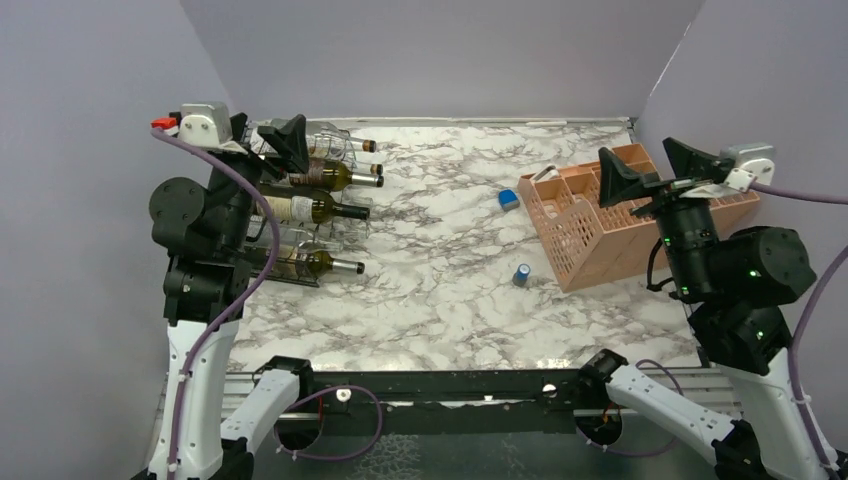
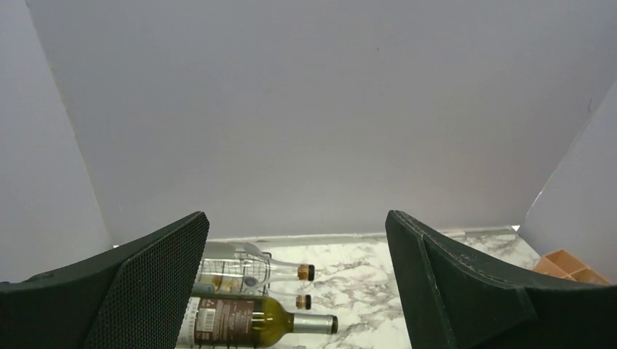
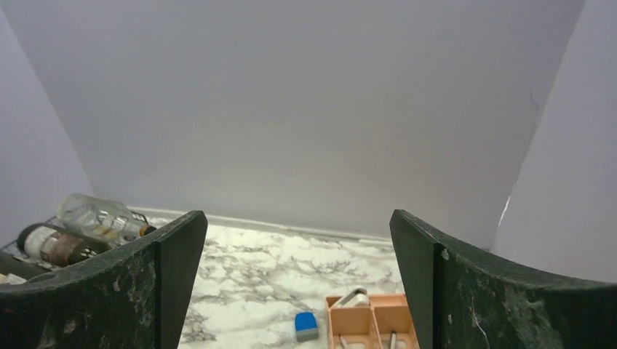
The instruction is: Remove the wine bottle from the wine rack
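Here my left fingers [image 1: 288,143] are spread wide with nothing between them, hanging over the upper end of the black wire-mesh wine rack [image 1: 290,279] at the left side of the overhead view. The rack sits on the white marble-patterned desk [image 1: 440,300] and carries at least five bottles lying on their sides, necks pointing to the right of the frame. At the top are two clear glass bottles with brown caps [image 1: 338,146], and below them a dark green bottle with a brownish label [image 1: 335,176]. Then comes a green wine bottle with a white label [image 1: 312,208], and lowest another green bottle with a pale neck [image 1: 310,263]. None of them touches my fingers. In my left wrist view the two black pads fill the lower corners, and low between them I see the clear bottles with a green one under them. My right fingers [image 1: 620,178] are likewise wide apart and empty, raised over the salmon-orange plastic compartment crate [image 1: 590,225] at the right of the overhead view, well apart from the rack. On the bare desk between rack and crate lie a small blue block [image 1: 509,200] near the crate's upper corner and a small blue cylinder [image 1: 522,274] near its lower corner. My right wrist view shows the block and the crate's compartments at the bottom edge, with a silvery thing in one that I cannot make out.
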`<move>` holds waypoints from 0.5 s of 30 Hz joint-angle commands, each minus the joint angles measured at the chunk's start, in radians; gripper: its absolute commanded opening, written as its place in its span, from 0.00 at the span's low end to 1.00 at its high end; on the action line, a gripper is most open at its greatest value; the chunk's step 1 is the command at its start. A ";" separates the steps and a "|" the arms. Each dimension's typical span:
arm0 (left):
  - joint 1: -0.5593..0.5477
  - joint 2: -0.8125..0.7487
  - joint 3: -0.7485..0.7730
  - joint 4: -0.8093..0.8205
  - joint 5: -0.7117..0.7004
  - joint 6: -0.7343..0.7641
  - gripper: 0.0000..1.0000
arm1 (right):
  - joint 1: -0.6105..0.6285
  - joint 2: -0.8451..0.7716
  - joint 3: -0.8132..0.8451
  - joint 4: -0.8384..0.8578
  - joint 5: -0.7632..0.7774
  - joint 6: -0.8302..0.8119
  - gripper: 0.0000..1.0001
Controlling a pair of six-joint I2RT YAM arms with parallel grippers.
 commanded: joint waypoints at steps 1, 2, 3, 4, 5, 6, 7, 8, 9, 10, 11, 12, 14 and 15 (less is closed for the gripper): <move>-0.021 0.014 -0.075 0.016 0.017 -0.004 0.99 | -0.046 0.012 -0.080 0.042 -0.027 0.065 0.99; -0.026 0.016 -0.096 0.015 0.018 -0.005 0.99 | -0.058 0.013 -0.103 0.049 -0.028 0.079 0.99; -0.030 0.020 -0.113 0.013 0.020 -0.005 0.99 | -0.070 0.016 -0.122 0.049 -0.027 0.093 0.99; -0.036 0.024 -0.129 0.012 0.022 -0.005 0.99 | -0.082 0.019 -0.138 0.048 -0.025 0.111 0.99; -0.040 0.028 -0.145 0.010 0.023 -0.005 0.99 | -0.094 0.023 -0.153 0.047 -0.024 0.133 0.99; -0.046 0.032 -0.165 0.008 0.025 -0.006 0.99 | -0.105 0.027 -0.171 0.049 -0.025 0.153 0.99; -0.050 0.036 -0.181 0.005 0.026 -0.006 0.99 | -0.116 0.031 -0.189 0.053 -0.027 0.173 0.99; -0.054 0.041 -0.194 0.003 0.026 -0.007 0.99 | -0.127 0.037 -0.204 0.054 -0.030 0.193 0.99; -0.059 0.050 -0.215 0.000 0.026 -0.008 0.99 | -0.139 0.044 -0.221 0.057 -0.036 0.215 0.99; -0.063 0.056 -0.232 -0.004 0.027 -0.008 0.99 | -0.146 0.050 -0.232 0.058 -0.039 0.235 0.99; -0.067 0.061 -0.246 -0.009 0.029 -0.008 0.99 | -0.156 0.057 -0.245 0.057 -0.046 0.261 0.99; -0.070 0.065 -0.257 -0.013 0.030 -0.008 0.99 | -0.165 0.064 -0.252 0.053 -0.054 0.285 0.99; -0.078 0.073 -0.285 -0.024 0.032 -0.007 0.99 | -0.180 0.075 -0.260 0.047 -0.087 0.318 0.99; -0.081 0.077 -0.294 -0.031 0.034 -0.006 0.99 | -0.186 0.079 -0.260 0.041 -0.113 0.330 0.99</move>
